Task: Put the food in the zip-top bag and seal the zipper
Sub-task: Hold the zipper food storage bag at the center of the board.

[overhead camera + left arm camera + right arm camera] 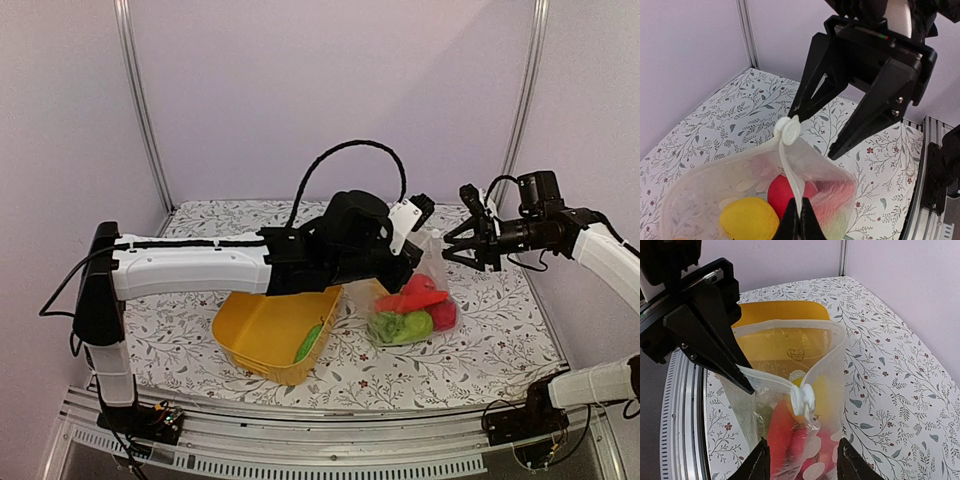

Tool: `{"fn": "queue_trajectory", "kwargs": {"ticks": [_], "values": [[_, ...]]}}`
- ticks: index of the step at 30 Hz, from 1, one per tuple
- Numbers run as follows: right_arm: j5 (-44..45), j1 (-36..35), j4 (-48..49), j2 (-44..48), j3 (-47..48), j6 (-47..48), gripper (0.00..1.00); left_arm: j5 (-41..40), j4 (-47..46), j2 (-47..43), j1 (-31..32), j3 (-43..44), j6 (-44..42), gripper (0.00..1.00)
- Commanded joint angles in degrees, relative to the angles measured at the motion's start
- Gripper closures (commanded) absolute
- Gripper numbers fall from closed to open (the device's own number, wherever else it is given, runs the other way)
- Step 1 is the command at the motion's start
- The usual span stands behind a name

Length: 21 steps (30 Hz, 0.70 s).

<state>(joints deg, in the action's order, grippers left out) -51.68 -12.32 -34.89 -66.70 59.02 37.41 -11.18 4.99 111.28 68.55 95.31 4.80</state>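
The left gripper is pinched shut on the clear polka-dot plastic bag's zipper strip, beside the yellow basket, its white slider just ahead of the right gripper, its jaws parted.

Yellow basket on floral-print table; lilac walls.

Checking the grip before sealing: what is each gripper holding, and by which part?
The left gripper pinches the zip-top bag by its zipper; the right gripper is open, holding nothing.
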Motion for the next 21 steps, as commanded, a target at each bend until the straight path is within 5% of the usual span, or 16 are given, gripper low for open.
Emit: {"fn": "queue_trajectory", "kwargs": {"ticks": [1,11,21], "values": [[-1.8,0.1,3.3,-2.9,0.4,-1.8,0.55,0.0,-0.2,0.6,-0.7,1.4,0.7,1.00],[-5.8,-1.2,5.0,-5.7,2.0,-1.6,0.54,0.2,-0.1,0.8,-0.8,1.5,0.6,1.00],[-6.9,-2.5,5.0,-6.7,1.7,-1.4,0.79,-0.3,-0.1,0.5,-1.0,0.8,0.6,1.00]]}}
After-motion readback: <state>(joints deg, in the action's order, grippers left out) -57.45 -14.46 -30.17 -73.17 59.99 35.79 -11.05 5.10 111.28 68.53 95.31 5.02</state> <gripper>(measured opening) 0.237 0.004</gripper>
